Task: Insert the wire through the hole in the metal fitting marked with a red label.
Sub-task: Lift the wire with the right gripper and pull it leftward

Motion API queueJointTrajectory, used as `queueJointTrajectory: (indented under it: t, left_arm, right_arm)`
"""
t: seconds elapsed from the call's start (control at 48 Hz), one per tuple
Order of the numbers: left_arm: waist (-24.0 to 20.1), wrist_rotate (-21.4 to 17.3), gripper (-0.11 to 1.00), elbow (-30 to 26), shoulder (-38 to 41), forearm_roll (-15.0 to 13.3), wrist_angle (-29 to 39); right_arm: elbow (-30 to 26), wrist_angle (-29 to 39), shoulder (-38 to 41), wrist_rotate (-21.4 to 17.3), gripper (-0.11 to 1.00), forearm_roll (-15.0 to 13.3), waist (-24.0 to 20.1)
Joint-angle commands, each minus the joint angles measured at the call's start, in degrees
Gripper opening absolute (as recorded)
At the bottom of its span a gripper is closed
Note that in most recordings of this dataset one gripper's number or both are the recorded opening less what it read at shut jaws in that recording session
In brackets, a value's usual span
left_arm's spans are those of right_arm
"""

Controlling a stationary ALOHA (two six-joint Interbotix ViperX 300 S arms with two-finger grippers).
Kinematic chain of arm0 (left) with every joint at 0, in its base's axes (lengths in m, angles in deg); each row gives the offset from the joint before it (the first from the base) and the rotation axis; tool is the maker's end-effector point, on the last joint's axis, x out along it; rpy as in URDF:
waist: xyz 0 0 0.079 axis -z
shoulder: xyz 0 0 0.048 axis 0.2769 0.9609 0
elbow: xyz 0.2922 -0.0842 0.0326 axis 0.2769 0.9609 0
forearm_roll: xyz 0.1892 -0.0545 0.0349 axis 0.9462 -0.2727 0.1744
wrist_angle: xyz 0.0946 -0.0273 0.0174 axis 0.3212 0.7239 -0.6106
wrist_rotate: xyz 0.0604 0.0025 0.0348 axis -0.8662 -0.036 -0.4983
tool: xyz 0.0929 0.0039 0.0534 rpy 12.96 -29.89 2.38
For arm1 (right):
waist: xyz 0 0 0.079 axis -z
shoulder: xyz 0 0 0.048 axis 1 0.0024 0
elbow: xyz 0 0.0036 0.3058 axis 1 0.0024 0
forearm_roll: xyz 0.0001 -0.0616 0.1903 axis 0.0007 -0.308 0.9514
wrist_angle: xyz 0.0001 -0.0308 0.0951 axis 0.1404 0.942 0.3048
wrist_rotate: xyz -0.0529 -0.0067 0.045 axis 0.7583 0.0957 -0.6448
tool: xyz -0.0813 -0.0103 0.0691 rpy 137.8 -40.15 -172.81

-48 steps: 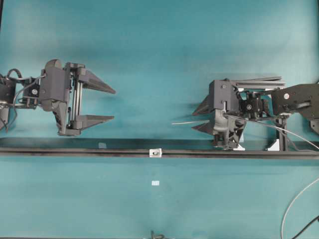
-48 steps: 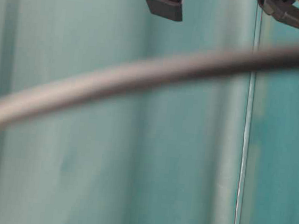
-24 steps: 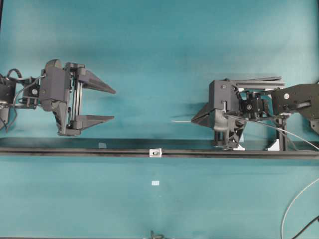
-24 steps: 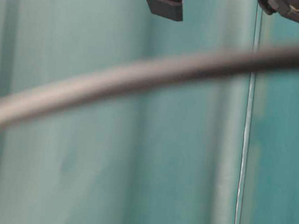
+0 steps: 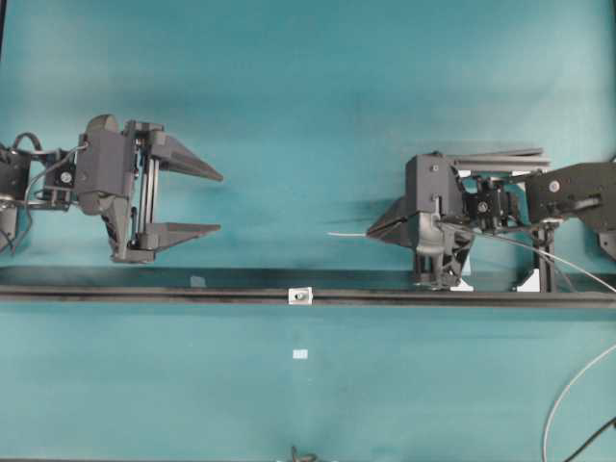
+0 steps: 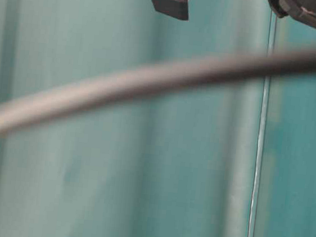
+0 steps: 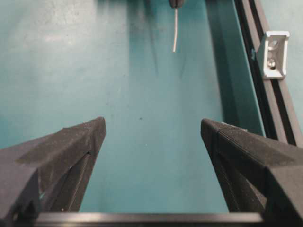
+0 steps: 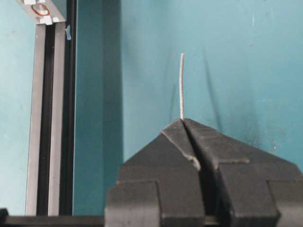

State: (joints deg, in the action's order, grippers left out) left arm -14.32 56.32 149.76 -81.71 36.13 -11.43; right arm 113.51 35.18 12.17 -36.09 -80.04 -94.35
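- The right gripper (image 5: 377, 228) has its fingers pressed together on the wire (image 8: 182, 85); a short free end sticks out past the tips.
- Behind that gripper the wire trails off to the right edge of the overhead view.
- The left gripper (image 5: 214, 202) is spread wide and holds nothing, touching nothing.
- The fitting (image 5: 301, 295) sits on a dark rail (image 5: 144, 295) between the two grippers, well apart from the wire's tip.
- Its hole (image 5: 301, 296) shows as a dark centre.
- The table (image 5: 308, 96) is teal; a small white tab (image 5: 300, 354) lies below the rail.
- The table-level view is mostly blocked by a blurred cable (image 6: 151, 78).
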Motion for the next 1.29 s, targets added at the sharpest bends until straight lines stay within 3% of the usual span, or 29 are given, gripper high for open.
queueJointTrajectory:
  t: [0.0, 0.437, 0.708, 1.062, 1.27]
  left_arm:
    - [0.2, -0.1, 0.61, -0.4, -1.8, 0.0, 0.2]
    - [-0.2, 0.3, 0.61, -0.9, -9.6, -0.1, 5.0]
    - [0.1, 1.8, 0.61, -0.5, -12.9, -0.3, 7.8]
    - [4.8, 4.1, 0.61, 1.1, -12.5, -1.2, 6.7]
    - [6.0, 5.4, 0.61, 3.7, -10.8, -1.3, -2.0]
  right_arm:
    - [-0.5, -0.4, -2.4, -0.1, -0.01, -0.6, 0.3]
    - [0.0, 6.3, -12.7, -0.1, -0.01, -1.1, 1.5]
    - [0.4, 6.2, -14.6, -0.5, -0.01, -1.0, 1.5]
    - [3.7, -3.9, -14.6, -0.7, -0.01, 1.3, -2.1]
    - [5.8, -11.1, -13.4, -0.3, -0.01, 4.0, -4.6]
